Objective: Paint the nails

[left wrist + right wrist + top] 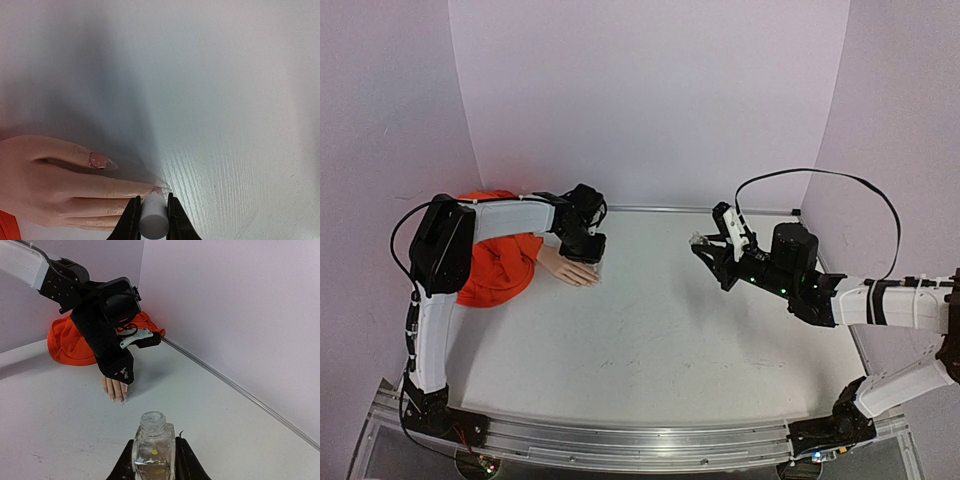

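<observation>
ok so the left jaws are clamped on a short white cylinder (153, 219), which I'm guessing is the brush handle, and they sit right over the fingertips of the mannequin hand (568, 267). That hand lies flat on the desk (680, 330) over on the left, with the orange sleeve (498, 262) bunched up behind it. The nails (101, 161) are at the finger ends pointing toward the middle of the desk. One looks pinkish and glossy, and the next one along sits just ahead of the cylinder. The right jaws are closed around a small clear bottle (154, 442), cap off, held well apart from the hand.

For the stroke I'd go slow and light: tip on the nail only, drag along the finger rather than across it, and don't press hard enough to shove the hand. Bottle upright and parked out of the way.

What bugs me: I can't make out any bristles, since the cylinder and jaws cover that spot. So touching or hovering, no idea. The lower fingertips are covered by the jaws and cylinder in the left wrist view, though from above most of the fingertips show
</observation>
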Motion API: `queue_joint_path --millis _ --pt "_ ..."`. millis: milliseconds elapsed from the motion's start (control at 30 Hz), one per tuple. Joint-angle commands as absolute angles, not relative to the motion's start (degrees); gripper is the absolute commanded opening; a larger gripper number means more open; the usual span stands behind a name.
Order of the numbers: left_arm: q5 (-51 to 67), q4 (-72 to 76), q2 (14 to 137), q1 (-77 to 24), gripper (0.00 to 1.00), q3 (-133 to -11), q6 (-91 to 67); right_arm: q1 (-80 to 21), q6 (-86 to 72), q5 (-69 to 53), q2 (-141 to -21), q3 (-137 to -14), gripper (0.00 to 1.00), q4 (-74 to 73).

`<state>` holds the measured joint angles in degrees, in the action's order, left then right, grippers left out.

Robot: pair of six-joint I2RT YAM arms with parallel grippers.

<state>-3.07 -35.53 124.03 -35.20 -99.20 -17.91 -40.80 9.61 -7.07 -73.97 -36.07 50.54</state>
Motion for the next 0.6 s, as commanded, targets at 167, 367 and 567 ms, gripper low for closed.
queue_joint_path --millis 167,367,567 --pt "-1.4 -35.1 123.2 -35.3 0.0 -99.5 -18.2 -40.7 9.0 -7.7 -72.5 -37.7 0.0 53.3" --pt "-1.2 -35.1 124.0 -35.4 0.0 -99.4 -18.5 -40.7 9.0 -7.8 -72.8 -37.8 0.0 53.3" --pt "-1.9 -35.1 125.8 -35.4 0.0 -100.1 -18.1 -40.6 9.0 -7.6 -72.8 -37.8 0.0 53.3"
